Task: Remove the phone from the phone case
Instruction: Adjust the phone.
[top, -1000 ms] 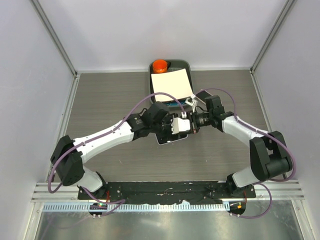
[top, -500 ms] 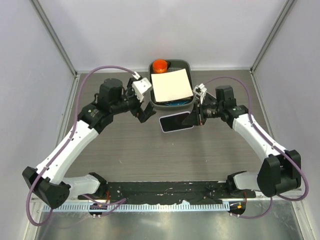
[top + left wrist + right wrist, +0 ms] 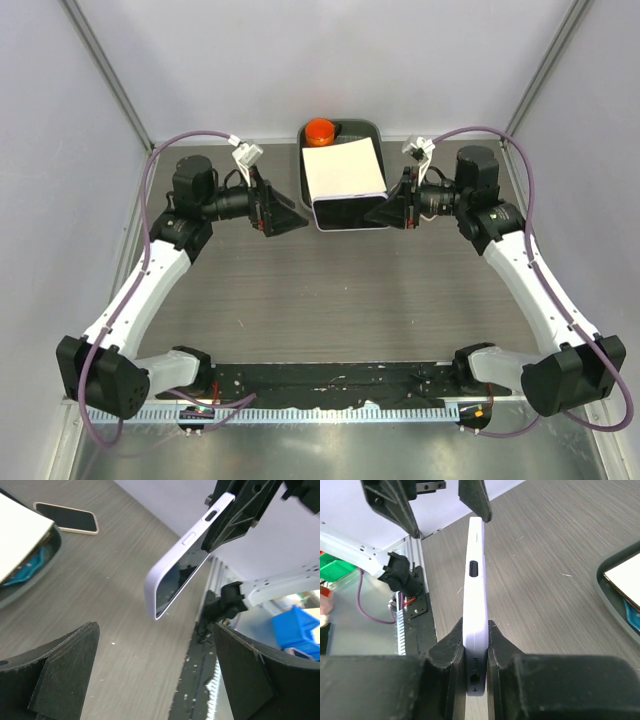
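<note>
The phone in its lavender case (image 3: 347,213) is held off the table, in front of the tray. My right gripper (image 3: 378,214) is shut on its right end. In the right wrist view the case (image 3: 474,580) stands edge-on between the fingers (image 3: 451,645) of that gripper (image 3: 475,640). In the left wrist view the case (image 3: 186,555) hangs tilted in the air, with a dark screen showing inside its rim. My left gripper (image 3: 296,217) is open and empty, a short way left of the case and pointing at it. Its fingers (image 3: 65,665) frame the lower part of that view, with the gripper (image 3: 157,680) below the case.
A dark tray (image 3: 375,127) at the back middle holds a white sheet (image 3: 343,168) and an orange object (image 3: 320,131). The left wrist view shows a second dark slab with a cream rim (image 3: 66,517) lying flat on the table beyond the tray. White walls close in the table.
My right gripper has lifted the cased phone off the table and drawn it back toward the tray. My left arm has pulled back to the left, its gripper open.
</note>
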`<state>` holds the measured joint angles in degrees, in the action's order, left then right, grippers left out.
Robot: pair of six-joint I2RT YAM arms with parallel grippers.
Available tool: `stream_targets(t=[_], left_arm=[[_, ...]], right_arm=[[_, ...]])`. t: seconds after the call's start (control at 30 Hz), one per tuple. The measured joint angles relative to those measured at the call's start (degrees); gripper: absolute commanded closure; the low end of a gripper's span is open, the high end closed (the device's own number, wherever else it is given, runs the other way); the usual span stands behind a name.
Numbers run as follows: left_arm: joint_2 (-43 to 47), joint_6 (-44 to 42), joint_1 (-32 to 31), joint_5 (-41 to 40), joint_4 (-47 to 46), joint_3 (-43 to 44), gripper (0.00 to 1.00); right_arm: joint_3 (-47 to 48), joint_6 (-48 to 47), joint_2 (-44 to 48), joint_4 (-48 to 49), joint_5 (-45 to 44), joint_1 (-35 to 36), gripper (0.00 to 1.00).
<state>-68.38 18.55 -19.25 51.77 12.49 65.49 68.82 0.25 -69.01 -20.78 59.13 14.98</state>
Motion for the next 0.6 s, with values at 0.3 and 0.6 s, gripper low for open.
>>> stream_targets(t=[0.3, 0.6], left_arm=[[2.25, 11.37, 1.6, 0.35, -7.61, -3.26, 0.0], [-2.58, 8.22, 6.97, -0.11, 4.39, 9.25, 0.0]], right_arm=[[-5.25, 11.37, 1.51, 11.85, 3.39, 0.0, 0.99], [-3.41, 11.69, 1.16, 11.78, 2.67, 0.0, 0.99]])
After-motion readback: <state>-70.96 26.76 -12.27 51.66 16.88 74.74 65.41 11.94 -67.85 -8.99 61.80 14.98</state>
